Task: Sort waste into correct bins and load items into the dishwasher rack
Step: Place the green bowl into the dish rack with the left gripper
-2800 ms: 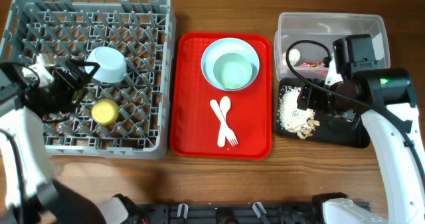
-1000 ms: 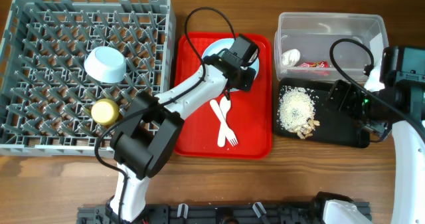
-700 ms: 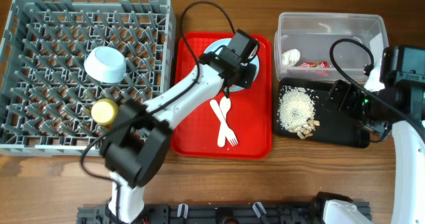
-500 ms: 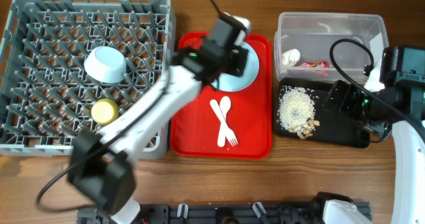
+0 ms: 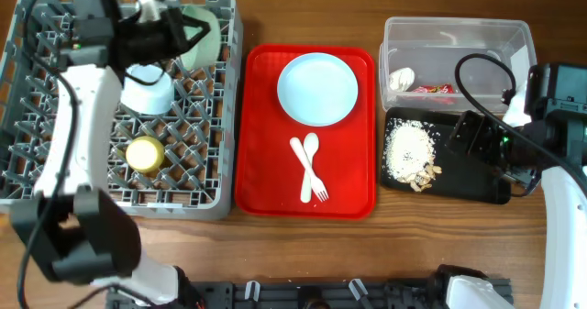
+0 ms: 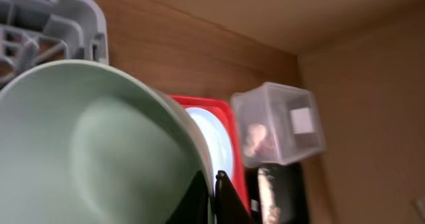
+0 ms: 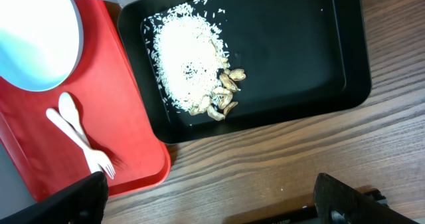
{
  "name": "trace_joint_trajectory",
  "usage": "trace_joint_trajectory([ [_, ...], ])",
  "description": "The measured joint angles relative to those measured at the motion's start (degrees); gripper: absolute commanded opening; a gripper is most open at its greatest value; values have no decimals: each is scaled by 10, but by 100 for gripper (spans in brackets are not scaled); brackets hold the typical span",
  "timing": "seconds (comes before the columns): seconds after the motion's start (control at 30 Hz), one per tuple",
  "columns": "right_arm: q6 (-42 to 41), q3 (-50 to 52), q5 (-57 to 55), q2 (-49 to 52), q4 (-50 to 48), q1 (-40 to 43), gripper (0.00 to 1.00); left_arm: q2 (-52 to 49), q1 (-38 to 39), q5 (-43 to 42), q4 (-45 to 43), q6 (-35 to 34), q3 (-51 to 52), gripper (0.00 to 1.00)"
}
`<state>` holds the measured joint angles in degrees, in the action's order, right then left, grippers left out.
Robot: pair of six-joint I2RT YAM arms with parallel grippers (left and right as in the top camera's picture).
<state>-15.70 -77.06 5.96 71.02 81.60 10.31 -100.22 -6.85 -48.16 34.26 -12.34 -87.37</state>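
One grey dishwasher rack (image 5: 55, 176) lies under the outstretched left arm (image 5: 78, 98). The left gripper (image 5: 176, 37) is clamped on the rim of one pale teal bowl (image 5: 200, 34), tilted over the rack's far corner. A second bowl (image 5: 147, 87) sits just beside the fingers, and one yellow cup (image 5: 145, 153) sits farther off. The right gripper (image 7: 209, 201) is spread wide and empty near the one black tray (image 7: 292, 58), with food scraps (image 7: 189, 68) ahead of its fingers. One plate (image 5: 317, 89), one spoon (image 5: 311, 143) and one fork (image 5: 320, 193) lie on the red tray (image 5: 261, 181), between the two grippers.

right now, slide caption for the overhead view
Teal bowl held over the dishwasher rack; plate, spoon and fork on red tray.
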Motion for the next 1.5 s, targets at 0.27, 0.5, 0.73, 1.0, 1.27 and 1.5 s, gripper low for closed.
trace_joint_trajectory([
  [0.27, 0, 0, 0, 0, 0, 0, 100, -118, -88, -156, -6, -2, 0, 4],
  [0.5, 0, 0, 0, 0, 0, 0, 100, -124, -115, -202, -4, -2, 0, 4],
  [0.73, 0, 0, 0, 0, 0, 0, 100, -130, -120, -300, -38, -4, 0, 4],
  [1.0, 0, 0, 0, 0, 0, 0, 100, -132, -120, -235, 0, -4, 0, 4],
  [1.27, 0, 0, 0, 0, 0, 0, 100, -132, -120, -187, 7, -4, 1, 4],
  [1.5, 0, 0, 0, 0, -2, 0, 100, -132, -124, -237, -38, -2, 6, 4],
])
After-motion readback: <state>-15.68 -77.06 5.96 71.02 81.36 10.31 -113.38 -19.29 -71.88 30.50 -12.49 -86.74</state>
